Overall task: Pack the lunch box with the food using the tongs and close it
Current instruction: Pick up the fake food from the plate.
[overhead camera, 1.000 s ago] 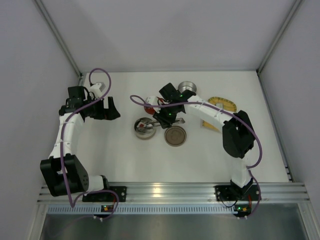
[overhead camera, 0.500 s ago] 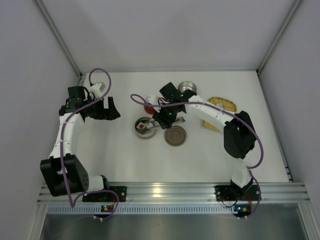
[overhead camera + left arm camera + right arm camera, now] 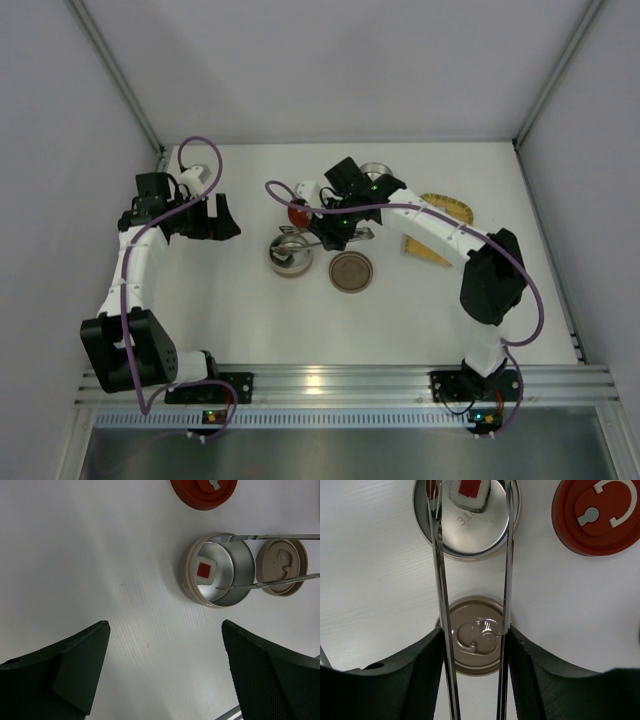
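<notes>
Note that the left arm [image 3: 128, 275] stands folded on its own side, elbow low near the base and forearm rising away from you. Its left gripper [image 3: 212, 220] is turned toward the centre with the jaws spread wide. Note that the right arm [image 3: 440, 235] reaches forward and across to the left with the wrist tipped downward. The right gripper [image 3: 475, 645] stands partly closed, its two fingers [image 3: 427, 665] pressing from outside on the two arms of the tongs [image 3: 440, 570].
</notes>
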### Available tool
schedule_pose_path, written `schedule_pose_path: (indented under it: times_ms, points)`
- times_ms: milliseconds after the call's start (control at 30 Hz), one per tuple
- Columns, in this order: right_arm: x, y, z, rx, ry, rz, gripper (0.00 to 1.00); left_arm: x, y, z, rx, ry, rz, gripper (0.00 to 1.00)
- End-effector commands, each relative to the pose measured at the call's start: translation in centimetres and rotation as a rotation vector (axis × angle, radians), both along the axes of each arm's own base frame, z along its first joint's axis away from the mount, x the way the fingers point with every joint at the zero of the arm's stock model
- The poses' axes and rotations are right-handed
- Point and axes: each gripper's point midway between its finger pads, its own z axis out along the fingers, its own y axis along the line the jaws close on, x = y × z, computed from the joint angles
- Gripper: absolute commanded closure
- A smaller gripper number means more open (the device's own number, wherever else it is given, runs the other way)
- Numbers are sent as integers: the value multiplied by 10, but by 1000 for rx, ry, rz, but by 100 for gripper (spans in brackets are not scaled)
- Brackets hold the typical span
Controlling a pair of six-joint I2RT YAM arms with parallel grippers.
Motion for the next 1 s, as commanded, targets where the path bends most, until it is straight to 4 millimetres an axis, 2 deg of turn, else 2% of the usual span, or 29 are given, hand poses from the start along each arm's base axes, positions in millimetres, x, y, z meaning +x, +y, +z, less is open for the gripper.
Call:
schedule_pose_path:
  times_ms: [0, 167, 200, 267, 300, 367, 400, 467, 500, 533, 600, 633, 700, 733, 800, 967]
  points:
    - [2, 9, 54, 85, -127, 29, 51, 5, -1, 14, -6, -53, -9, 2]
    - [4, -9, 75, 113, -131, -17, 51, 5, -1, 17, -3, -68, -17, 2]
    - [7, -22, 83, 122, -132, -44, 51, 4, -1, 17, 1, -68, -22, 2]
    - [10, -41, 87, 119, -120, -82, 51, 3, -1, 17, 12, -76, -31, 2]
    - [16, -63, 94, 115, -124, -132, 51, 2, 0, 17, 22, -83, -38, 2]
    - [22, -90, 94, 97, -117, -189, 51, 1, 1, 17, 31, -87, -43, 2]
    - [32, -117, 99, 93, -120, -259, 52, 1, 1, 17, 37, -91, -49, 2]
    - [34, -150, 97, 60, -88, -341, 52, 1, 2, 16, 43, -92, -48, 2]
    - [41, -178, 99, 43, -96, -426, 52, 1, 2, 16, 42, -92, -49, 2]
    - [42, -192, 98, 28, -92, -475, 54, 1, 1, 16, 39, -92, -49, 2]
    - [46, -233, 94, -16, -101, -638, 55, 2, 1, 15, 33, -90, -46, 2]
    - [44, -245, 86, -36, -87, -690, 56, 2, 0, 15, 29, -89, -46, 2]
    - [48, -275, 85, -56, -108, -846, 57, 4, -1, 14, 17, -84, -43, 2]
    - [45, -281, 76, -54, -83, -903, 58, 4, -1, 14, 14, -83, -42, 2]
    - [49, -297, 71, -59, -91, -989, 58, 6, -3, 15, 1, -82, -44, 2]
    - [51, -319, 43, -104, -55, -1124, 59, 6, -3, 17, -1, -79, -43, 2]
